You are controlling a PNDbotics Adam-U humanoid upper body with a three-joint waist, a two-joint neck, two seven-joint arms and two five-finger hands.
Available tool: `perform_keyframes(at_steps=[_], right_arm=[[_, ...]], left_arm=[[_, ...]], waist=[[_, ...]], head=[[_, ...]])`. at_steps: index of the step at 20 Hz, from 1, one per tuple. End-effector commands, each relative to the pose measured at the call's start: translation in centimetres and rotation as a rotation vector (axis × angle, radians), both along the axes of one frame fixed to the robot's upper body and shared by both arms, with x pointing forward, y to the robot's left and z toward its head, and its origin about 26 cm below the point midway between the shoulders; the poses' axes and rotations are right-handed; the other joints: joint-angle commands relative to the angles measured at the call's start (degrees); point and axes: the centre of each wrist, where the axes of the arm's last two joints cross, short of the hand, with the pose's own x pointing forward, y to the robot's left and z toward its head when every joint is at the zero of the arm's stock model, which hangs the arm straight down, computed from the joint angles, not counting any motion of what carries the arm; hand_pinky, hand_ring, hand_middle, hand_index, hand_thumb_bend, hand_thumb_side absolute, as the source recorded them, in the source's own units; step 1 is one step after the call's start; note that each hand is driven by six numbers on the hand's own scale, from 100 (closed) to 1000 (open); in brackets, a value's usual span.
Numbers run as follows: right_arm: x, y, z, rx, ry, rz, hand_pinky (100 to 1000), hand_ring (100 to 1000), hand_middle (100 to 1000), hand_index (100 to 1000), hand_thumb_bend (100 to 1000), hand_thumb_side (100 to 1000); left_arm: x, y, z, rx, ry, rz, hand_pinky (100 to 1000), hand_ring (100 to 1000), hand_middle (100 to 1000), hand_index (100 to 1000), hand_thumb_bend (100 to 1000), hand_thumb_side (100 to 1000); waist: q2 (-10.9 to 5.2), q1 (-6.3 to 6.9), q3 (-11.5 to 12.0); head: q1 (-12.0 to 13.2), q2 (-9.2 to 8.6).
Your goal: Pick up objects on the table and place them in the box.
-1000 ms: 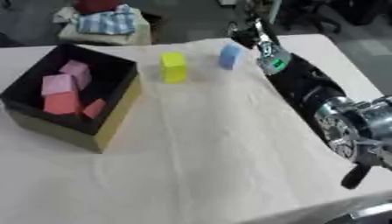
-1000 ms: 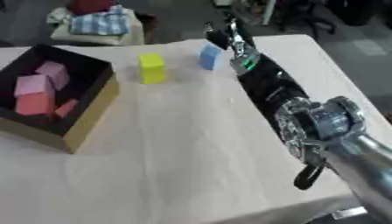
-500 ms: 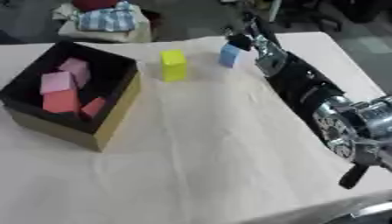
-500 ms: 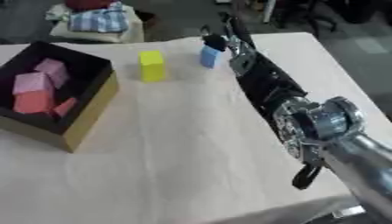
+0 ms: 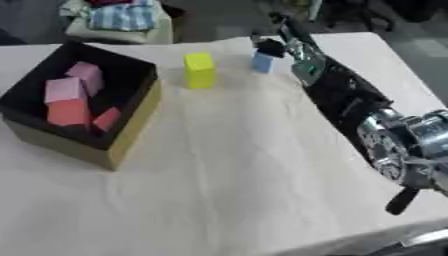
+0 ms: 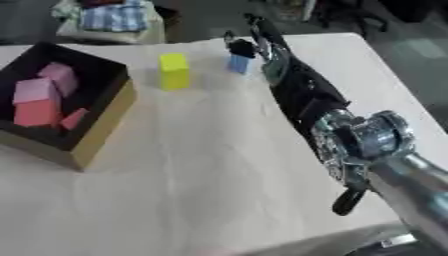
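A blue block (image 5: 261,63) stands on the cloth-covered table (image 5: 227,165) at the far middle. My right hand (image 5: 270,47) reaches in along a long black arm from the lower right, and its dark fingers are spread open, one hiding the block's top. A yellow block (image 5: 199,70) stands upright just left of it. At the left sits the black box (image 5: 131,116) with tan outer walls, holding pink blocks (image 5: 68,85) and red blocks (image 5: 68,112). My left hand shows in no view.
My right forearm (image 6: 306,95) lies across the table's right side, with its silver joint (image 6: 372,137) near the front right. Beyond the far edge is a low stand with folded checked cloth (image 5: 123,15). Bare cloth spreads over the table's middle and front.
My right hand has come down from above and right of the blue block toward its top. The whole picture has shifted slightly, so the camera moved; the blocks and box stay put.
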Motion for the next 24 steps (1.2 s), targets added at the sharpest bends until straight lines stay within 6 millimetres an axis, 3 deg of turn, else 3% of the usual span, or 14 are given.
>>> perform_keyframes(at_steps=[1, 24], right_arm=[[0.0, -1.2, 2.0, -0.036, -0.033, -0.021, 870, 882, 910, 985, 171, 613], [-0.7, -2.3, -0.3, -0.113, -0.001, -0.143, 873, 899, 948, 999, 224, 586]], left_arm=[[0.0, 0.5, 0.7, 0.018, -0.023, 0.009, 847, 694, 670, 878, 100, 698], [0.3, 0.3, 1.0, 0.016, -0.037, -0.006, 848, 690, 666, 879, 100, 701]], waist=[[-0.02, 0.76, 0.1], [1.76, 1.77, 0.8]], head=[[-0.4, 0.16], [-1.3, 0.44]])
